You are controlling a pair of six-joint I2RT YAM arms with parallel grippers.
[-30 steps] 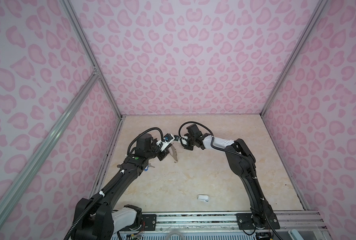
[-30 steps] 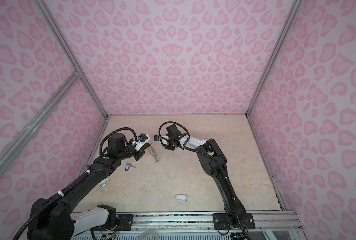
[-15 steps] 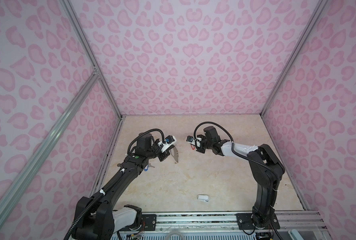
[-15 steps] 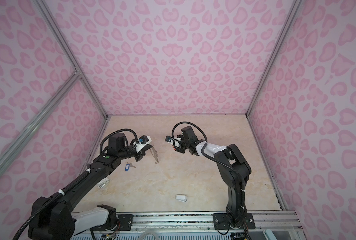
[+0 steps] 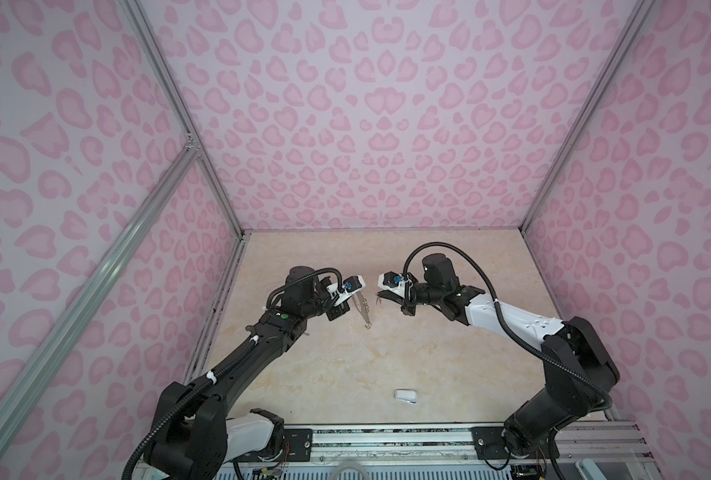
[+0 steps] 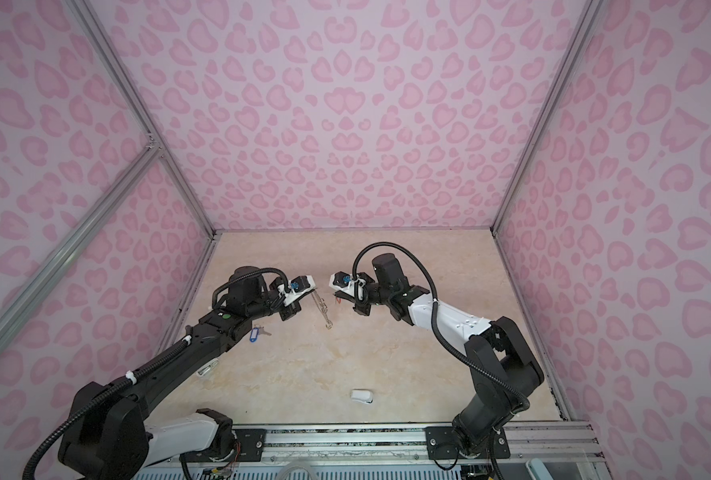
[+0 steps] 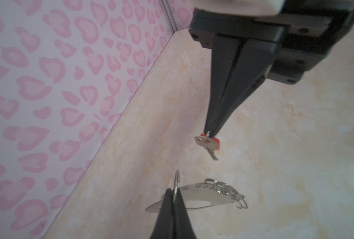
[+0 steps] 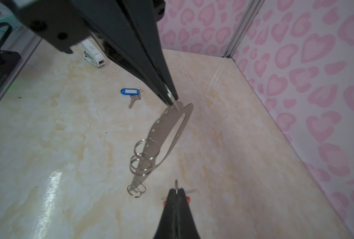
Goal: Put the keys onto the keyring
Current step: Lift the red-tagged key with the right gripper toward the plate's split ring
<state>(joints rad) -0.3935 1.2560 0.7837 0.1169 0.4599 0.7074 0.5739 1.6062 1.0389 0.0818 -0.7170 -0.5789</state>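
Keyring [image 8: 163, 132] first: it hangs in the air above the table [image 8: 68, 144]. The left gripper [image 8: 172, 99] is clamped tight on its upper end, by what looks like one of its wire rings, and the other rings dangle at the low end. Facing it, just apart, the right gripper [image 7: 210, 133] is pinched closed on the top of the key with the orange tag [image 7: 206, 142], whose blade points down. The key with the blue tag [image 8: 130, 92] lies flat on the table, beneath the left arm (so it waits its turn).

My reading is that the first key is being lined up for threading and nothing is hooked on yet. The next move calls for a small, exact approach. The key's loop must meet a free ring on the keyring while the left arm holds the plate steady, since a swinging plate would spoil the aim.
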